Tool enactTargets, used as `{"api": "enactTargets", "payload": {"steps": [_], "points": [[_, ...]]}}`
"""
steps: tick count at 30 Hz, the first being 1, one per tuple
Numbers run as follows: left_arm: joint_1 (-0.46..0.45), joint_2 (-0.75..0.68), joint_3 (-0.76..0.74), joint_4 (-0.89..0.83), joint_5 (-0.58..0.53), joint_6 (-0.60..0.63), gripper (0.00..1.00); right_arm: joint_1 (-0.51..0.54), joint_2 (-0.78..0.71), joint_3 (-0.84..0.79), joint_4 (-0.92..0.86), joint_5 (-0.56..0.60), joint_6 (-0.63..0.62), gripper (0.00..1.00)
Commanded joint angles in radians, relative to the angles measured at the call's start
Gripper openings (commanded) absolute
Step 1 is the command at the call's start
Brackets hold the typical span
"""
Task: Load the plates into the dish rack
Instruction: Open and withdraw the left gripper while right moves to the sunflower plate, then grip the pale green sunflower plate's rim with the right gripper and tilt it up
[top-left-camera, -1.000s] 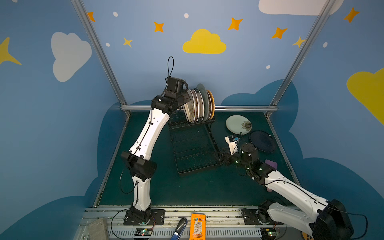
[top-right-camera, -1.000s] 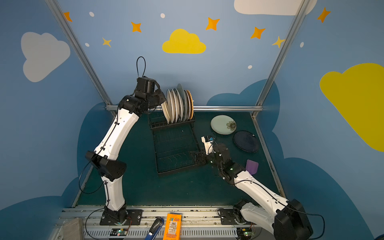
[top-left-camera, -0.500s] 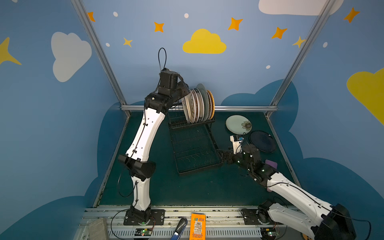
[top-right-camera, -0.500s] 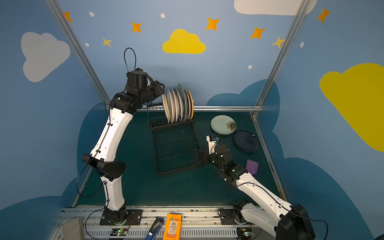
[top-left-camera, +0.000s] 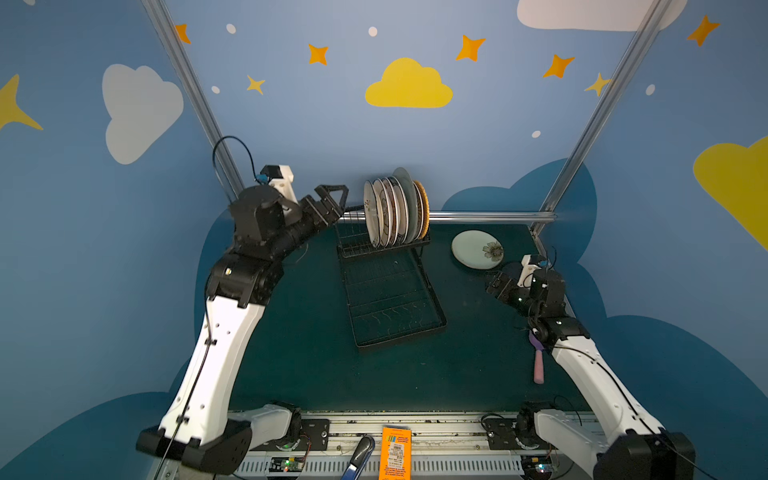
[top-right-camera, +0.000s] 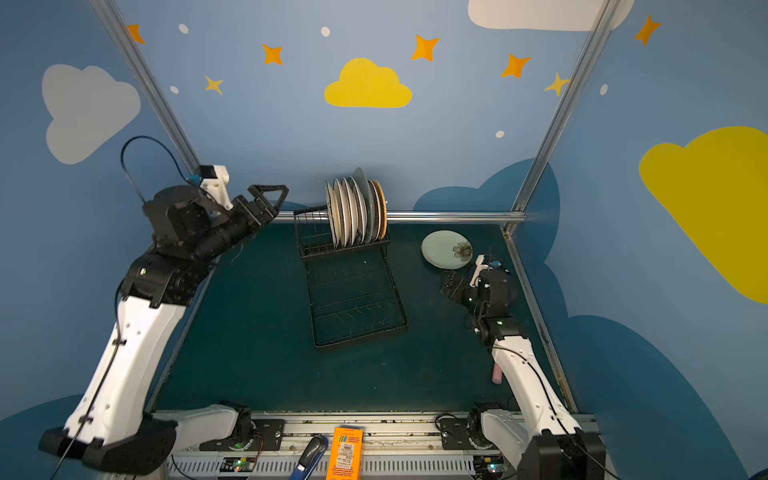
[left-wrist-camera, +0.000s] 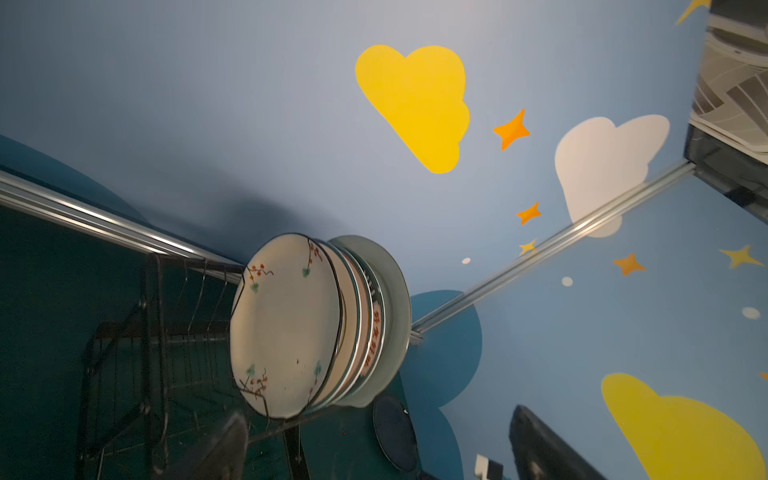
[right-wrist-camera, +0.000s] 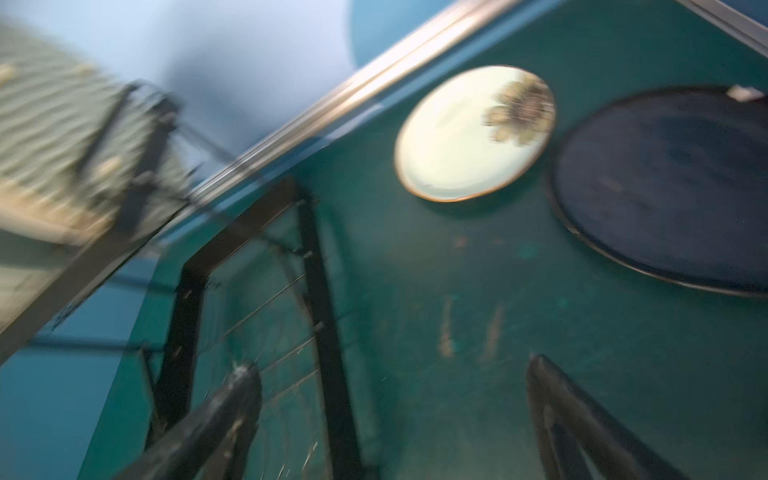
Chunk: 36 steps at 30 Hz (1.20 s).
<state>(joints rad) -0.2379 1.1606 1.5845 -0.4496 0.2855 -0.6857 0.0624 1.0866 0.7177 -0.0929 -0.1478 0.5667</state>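
The left gripper (top-left-camera: 338, 201) hangs high, its jaws spread wide and empty. Just off its fingertips a row of plates (top-left-camera: 395, 212) stands on edge in the dish rack (top-left-camera: 390, 307). The right gripper (top-left-camera: 495, 286) sits low over the mat (top-left-camera: 316, 332), also spread and holding nothing. A pale green flowered plate (top-left-camera: 476, 249) lies flat just ahead of it, with a dark navy plate (right-wrist-camera: 665, 187) beside that.

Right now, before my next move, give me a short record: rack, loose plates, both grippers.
rack: black dish rack, row of plates standing upright at its far end
loose plates: pale green flower plate and dark blue plate, flat on the table, right of the rack
left gripper: open, empty, raised beside the racked plates
right gripper: open, empty, near the loose plates
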Motion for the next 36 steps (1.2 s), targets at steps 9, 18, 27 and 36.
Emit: {"api": "enactTargets", "payload": {"steps": [9, 18, 27, 36], "points": [[0.015, -0.443, -0.607, 0.099, 0.271, 0.038, 1.0, -0.118, 0.605, 0.302, 0.074, -0.264, 0.278, 0.84], [0.015, -0.621, -0.85, 0.1, 0.292, 0.016, 1.0, -0.096, 0.8, 0.374, 0.245, -0.162, 0.521, 0.74], [0.015, -0.648, -0.915, 0.154, 0.305, -0.047, 1.0, -0.095, 0.911, 0.419, 0.311, -0.107, 0.64, 0.65], [0.014, -0.678, -0.97, 0.181, 0.346, -0.059, 1.0, -0.091, 0.993, 0.511, 0.296, -0.06, 0.705, 0.53]]}}
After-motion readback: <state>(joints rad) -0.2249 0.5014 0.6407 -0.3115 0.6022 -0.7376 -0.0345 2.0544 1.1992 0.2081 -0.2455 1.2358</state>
